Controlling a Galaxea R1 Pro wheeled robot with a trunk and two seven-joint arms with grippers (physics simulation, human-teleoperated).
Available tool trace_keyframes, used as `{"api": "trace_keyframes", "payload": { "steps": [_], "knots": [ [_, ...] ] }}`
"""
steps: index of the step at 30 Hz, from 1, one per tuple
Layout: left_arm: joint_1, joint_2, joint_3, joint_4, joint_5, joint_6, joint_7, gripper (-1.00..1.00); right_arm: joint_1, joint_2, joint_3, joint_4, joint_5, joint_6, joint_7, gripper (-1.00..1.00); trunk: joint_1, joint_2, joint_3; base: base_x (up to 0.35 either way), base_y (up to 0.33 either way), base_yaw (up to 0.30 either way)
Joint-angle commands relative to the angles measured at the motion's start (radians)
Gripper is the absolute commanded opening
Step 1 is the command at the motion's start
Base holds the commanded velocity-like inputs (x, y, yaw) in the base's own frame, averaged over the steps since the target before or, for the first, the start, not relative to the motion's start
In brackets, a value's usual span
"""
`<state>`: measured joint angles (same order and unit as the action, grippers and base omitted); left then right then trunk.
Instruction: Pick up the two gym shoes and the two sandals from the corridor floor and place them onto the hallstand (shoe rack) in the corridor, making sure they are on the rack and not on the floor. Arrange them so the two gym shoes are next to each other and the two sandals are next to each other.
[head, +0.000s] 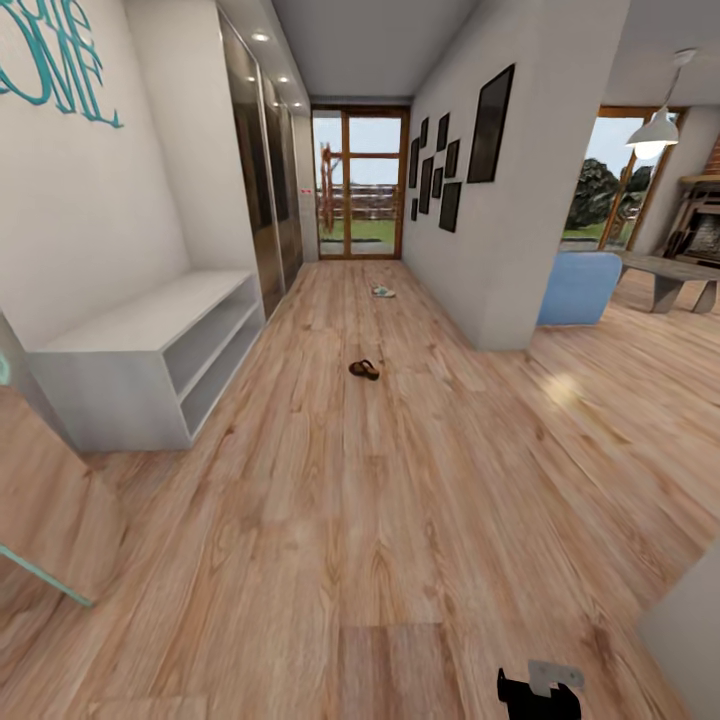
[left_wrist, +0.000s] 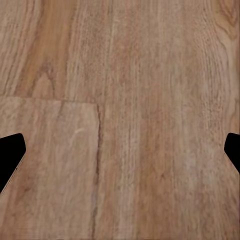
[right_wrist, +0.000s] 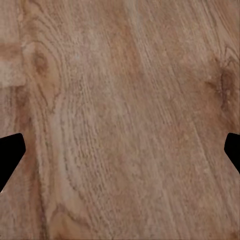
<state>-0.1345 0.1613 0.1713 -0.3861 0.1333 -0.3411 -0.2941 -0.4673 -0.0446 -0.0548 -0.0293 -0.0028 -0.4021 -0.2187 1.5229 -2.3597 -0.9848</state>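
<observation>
Your right tool (head: 538, 692), a dark shape at the head view's bottom edge, is hanging over the wood floor (head: 400, 520). Your wrist views are showing both the left tool (left_wrist: 120, 157) and the right one (right_wrist: 120, 157) spread wide with bare planks between the fingertips, gripping nothing. One brown sandal (head: 364, 369) is lying mid-corridor; one white-and-green gym shoe (head: 383, 292) is lying farther on, near the glass door (head: 360, 185). Your white shoe rack (head: 150, 350) is standing against the left wall, its shelves bare.

White walls (head: 500, 250) are hung with dark picture frames (head: 490, 125). A glazed wooden door (head: 360, 185) is seen at the far end; a pendant lamp (head: 655, 130) is lit beside a blue armchair (head: 580, 288).
</observation>
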Motion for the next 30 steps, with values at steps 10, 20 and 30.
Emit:
{"api": "trace_keyframes", "payload": {
  "steps": [10, 20, 30],
  "knots": [
    [-0.001, 0.000, 0.004, 0.001, 0.009, 0.001, -0.010, 1.00, -0.001, 0.000, -0.005, 0.001, 0.000, -0.004, 0.001, 1.00, 0.000, 0.000, -0.001, 0.337, 0.000, 0.000],
    [-0.001, 0.000, 0.004, 0.004, 0.009, 0.001, -0.010, 1.00, -0.001, 0.000, -0.005, 0.001, 0.000, -0.004, 0.001, 1.00, 0.000, 0.000, -0.001, 0.336, 0.000, 0.000],
    [-0.001, 0.000, 0.004, 0.004, 0.009, 0.001, -0.010, 1.00, -0.001, 0.000, -0.005, 0.000, 0.000, -0.004, 0.001, 1.00, 0.000, 0.000, -0.001, 0.337, 0.000, 0.000]
  ]
}}
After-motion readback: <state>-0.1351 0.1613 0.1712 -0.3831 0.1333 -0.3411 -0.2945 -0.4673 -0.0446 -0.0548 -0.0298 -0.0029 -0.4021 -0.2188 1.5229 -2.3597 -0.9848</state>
